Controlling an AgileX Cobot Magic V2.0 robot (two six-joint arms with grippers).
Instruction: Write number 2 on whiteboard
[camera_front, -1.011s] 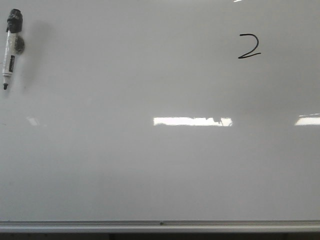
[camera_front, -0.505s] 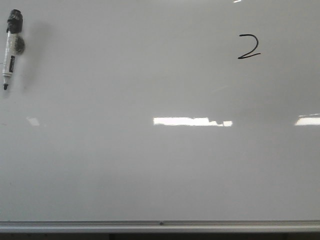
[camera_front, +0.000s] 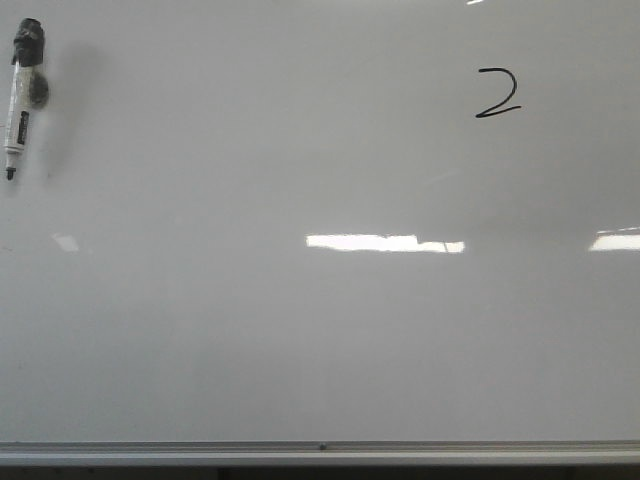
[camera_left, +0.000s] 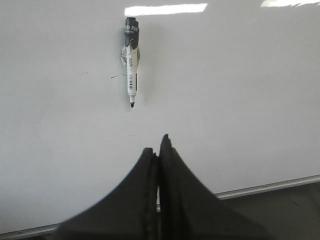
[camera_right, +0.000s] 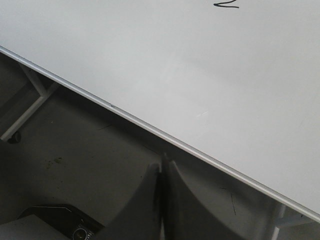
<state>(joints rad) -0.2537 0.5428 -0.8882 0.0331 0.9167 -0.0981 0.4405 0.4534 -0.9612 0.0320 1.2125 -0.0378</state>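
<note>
The whiteboard (camera_front: 320, 330) fills the front view, glossy, with a silver rail along its near edge. A small black number 2 (camera_front: 497, 94) is drawn at its far right; its lower stroke shows in the right wrist view (camera_right: 226, 4). A white marker with a black cap (camera_front: 20, 96) lies at the far left and also shows in the left wrist view (camera_left: 131, 64). My left gripper (camera_left: 159, 144) is shut and empty, over the board short of the marker's tip. My right gripper (camera_right: 163, 165) is shut and empty, off the board over the dark floor. Neither gripper shows in the front view.
The board's silver edge rail (camera_right: 150, 129) runs diagonally through the right wrist view, with white frame legs (camera_right: 30, 102) below it over the floor. Bright light reflections (camera_front: 385, 243) lie across the board's middle.
The dark notch at the right end of the middle light reflection has shrunk away. The marker and the digit have not moved.
</note>
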